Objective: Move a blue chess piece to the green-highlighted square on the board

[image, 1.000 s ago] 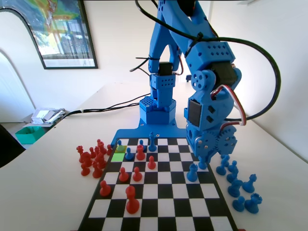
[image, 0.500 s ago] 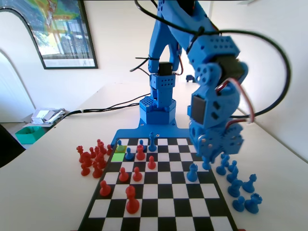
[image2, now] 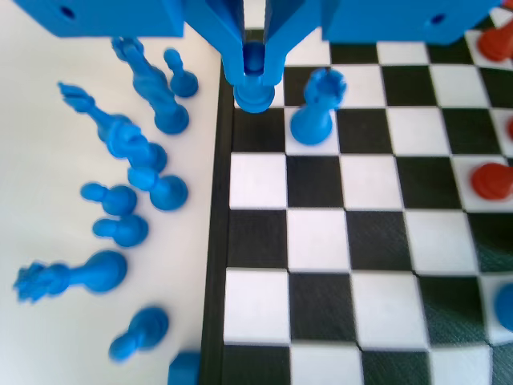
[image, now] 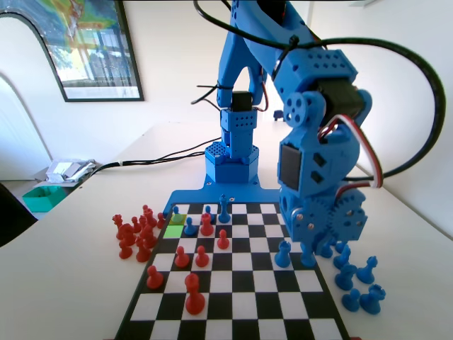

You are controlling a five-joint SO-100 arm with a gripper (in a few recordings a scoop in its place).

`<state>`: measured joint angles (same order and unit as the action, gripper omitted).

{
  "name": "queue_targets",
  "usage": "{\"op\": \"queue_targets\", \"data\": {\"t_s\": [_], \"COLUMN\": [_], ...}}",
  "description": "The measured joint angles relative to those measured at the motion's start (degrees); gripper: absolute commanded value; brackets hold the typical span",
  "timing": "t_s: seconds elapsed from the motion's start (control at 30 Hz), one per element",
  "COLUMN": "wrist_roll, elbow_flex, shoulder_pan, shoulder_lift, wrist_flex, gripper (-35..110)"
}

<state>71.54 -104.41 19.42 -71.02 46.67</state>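
The blue chess piece (image2: pixel 253 88), a small pawn with a ball head, stands at the board's left edge in the wrist view. My gripper (image2: pixel 254 64) is shut on its head, one jaw on each side. In the fixed view the gripper (image: pixel 308 253) is low over the board's right edge, and the pawn (image: pixel 308 259) shows at its tip. A blue rook (image2: pixel 315 108) (image: pixel 283 253) stands one square away, apart from the jaws. The green-highlighted square (image: pixel 173 231) lies at the far left of the board in the fixed view, with a yellow-green square (image: pixel 177 219) behind it.
Several blue pieces (image2: pixel 132 160) (image: pixel 354 273) lie and stand off the board beside the gripper. Red pieces (image: pixel 136 234) cluster off the board's left side, and more red ones (image: pixel 193 292) stand on it. Blue pieces (image: pixel 224 209) stand near the green square.
In the fixed view the gripper has swung right and toward the camera, and has risen a little over the board's right edge.
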Motion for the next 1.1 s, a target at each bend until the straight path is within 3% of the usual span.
{"op": "queue_targets", "data": {"t_s": [0.77, 1.1], "wrist_roll": [0.97, 0.7], "elbow_flex": [-3.16, -3.16], "shoulder_pan": [-0.09, -0.09], "shoulder_lift": [0.44, 0.44], "wrist_flex": [-2.2, -3.34], "gripper": [1, 10]}}
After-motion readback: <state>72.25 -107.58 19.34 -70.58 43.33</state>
